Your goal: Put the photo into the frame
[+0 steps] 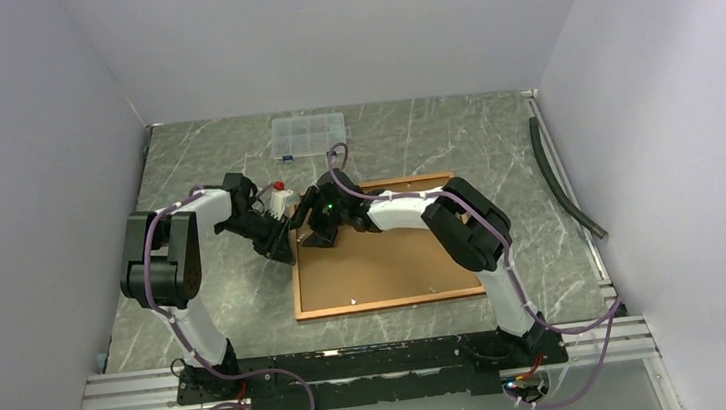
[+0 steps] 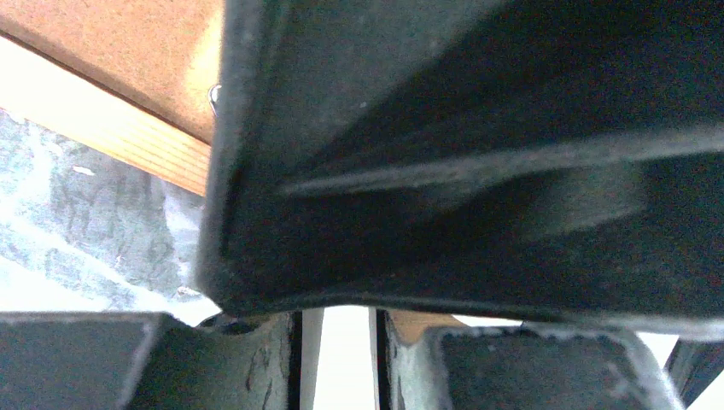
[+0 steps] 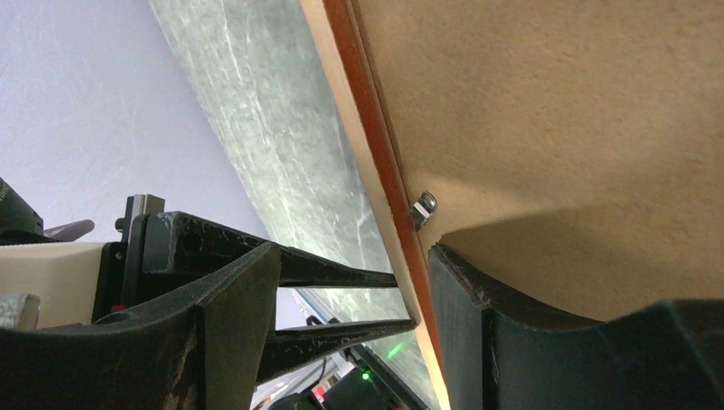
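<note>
Frame (image 1: 389, 304) lies flat on the table (image 1: 247, 296), back side up, right of centre, long sides running across my view. Rails are pale wood on the back, red-orange on the inner edge. A brown backing board (image 1: 384, 253) fills it. One small metal tab (image 3: 423, 205) sits at the left rail's inner edge.

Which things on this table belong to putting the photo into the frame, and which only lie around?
For the job: the frame, lying back up; the brown backing board in it. Not in view: the photo.
Lying about: clear compartment box; black hose.
</note>
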Robot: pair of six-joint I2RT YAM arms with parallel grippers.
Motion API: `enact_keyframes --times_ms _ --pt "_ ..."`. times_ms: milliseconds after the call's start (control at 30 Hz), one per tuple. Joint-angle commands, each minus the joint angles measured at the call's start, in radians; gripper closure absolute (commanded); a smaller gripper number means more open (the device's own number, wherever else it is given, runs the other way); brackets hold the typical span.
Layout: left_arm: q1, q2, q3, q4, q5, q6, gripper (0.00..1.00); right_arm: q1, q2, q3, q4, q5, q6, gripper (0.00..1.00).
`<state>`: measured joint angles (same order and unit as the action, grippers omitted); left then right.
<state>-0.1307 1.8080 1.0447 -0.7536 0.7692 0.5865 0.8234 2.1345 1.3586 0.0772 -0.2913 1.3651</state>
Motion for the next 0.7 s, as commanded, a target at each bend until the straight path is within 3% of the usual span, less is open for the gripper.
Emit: enact_keyframes --times_ms 0,300,667 --pt "-0.024 -0.007 -0.022 0.025 -0.015 0.032 0.72 0.002 0.048 0.053 0.002 -0.006 0.001 0.32" --pt "-0.024 -0.014 -0.028 0.02 -0.011 0.036 0.72 0.0 0.052 0.093 -0.018 0.064 -0.042 0.34" --pt "-0.024 -0.01 -0.029 0.018 -0.011 0.041 0.72 0.004 0.082 0.111 0.019 0.038 -0.02 0.36"
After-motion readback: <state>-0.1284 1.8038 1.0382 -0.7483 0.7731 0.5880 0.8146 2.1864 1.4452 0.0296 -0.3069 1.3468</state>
